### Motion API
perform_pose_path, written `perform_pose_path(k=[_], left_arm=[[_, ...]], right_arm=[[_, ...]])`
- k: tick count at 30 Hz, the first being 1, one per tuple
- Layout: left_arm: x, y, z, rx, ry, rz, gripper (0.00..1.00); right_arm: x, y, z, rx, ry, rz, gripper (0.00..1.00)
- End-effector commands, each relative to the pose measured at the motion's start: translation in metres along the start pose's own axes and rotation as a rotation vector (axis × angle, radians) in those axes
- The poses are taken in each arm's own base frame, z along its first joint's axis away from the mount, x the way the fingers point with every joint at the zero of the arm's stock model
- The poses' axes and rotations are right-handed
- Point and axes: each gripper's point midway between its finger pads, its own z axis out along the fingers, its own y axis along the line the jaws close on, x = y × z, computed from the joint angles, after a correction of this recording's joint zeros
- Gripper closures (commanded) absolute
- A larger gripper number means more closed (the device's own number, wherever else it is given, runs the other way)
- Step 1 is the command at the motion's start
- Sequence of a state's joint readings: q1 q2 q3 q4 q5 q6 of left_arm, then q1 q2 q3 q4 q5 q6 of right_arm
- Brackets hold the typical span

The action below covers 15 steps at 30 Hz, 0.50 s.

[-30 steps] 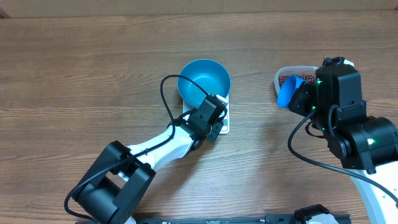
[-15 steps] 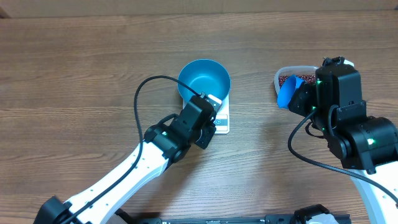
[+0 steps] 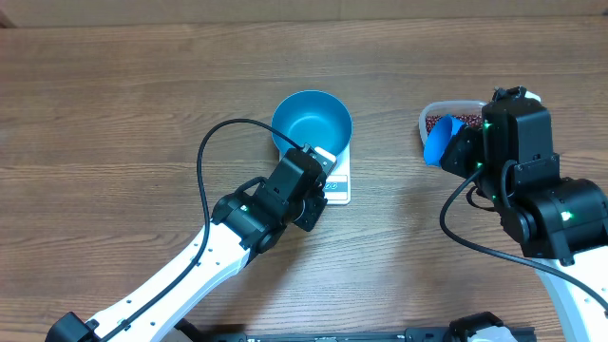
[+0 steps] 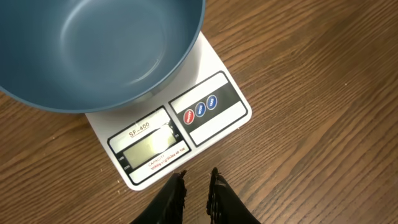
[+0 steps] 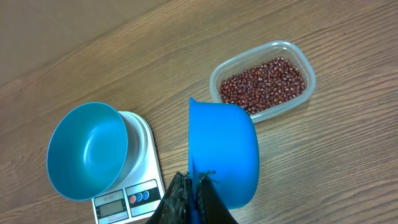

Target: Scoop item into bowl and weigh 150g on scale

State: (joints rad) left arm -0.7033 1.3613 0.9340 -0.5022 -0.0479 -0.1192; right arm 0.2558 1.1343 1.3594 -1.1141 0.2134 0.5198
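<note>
One scoop (image 5: 224, 149) in right hand (image 5: 191, 182), beside tub (image 5: 310, 70) of beans (image 5: 264, 84)

Robot lab bench, wood-grain table (image 3: 104, 85), two cabled arms (image 3: 249, 211)

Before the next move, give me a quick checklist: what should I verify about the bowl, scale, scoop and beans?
1. The bowl sits on the scale: ok.
2. The bowl is empty: ok; the beans lie in the tub.
3. The display reads zero: cannot tell, no digits readable.
4. The right end effector is shut on the scoop: ok.
5. The scoop is loaded: cannot tell, its inside is hidden.
6. The left end effector is clear of the scale: ok, just off its front edge, holding nothing.
</note>
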Motion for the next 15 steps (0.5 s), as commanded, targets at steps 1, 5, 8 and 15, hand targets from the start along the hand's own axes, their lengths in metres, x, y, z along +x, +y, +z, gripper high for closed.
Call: perform_pose_path(k=[1,5,8,15], left_arm=[[-0.004,-0.001,-0.005,0.012,-0.014,0.012,0.78],[0.0,0.0,-0.004,0.004,-0.001,0.032,0.92],[-0.001,0.008,0.0,-0.043,-0.001,0.036,0.96],[0.001,0.007,0.065,-0.054,0.021,0.069,0.96]], right_arm=[[-0.008,0.002,-0.006,-0.012,-0.027,0.012,0.96],[-0.009,0.0,-0.005,0.001,-0.03,0.011,0.96],[-0.012,-0.004,-0.001,0.034,-0.04,0.009,0.96],[-0.022,0.005,0.02,0.039,-0.053,0.01,0.96]])
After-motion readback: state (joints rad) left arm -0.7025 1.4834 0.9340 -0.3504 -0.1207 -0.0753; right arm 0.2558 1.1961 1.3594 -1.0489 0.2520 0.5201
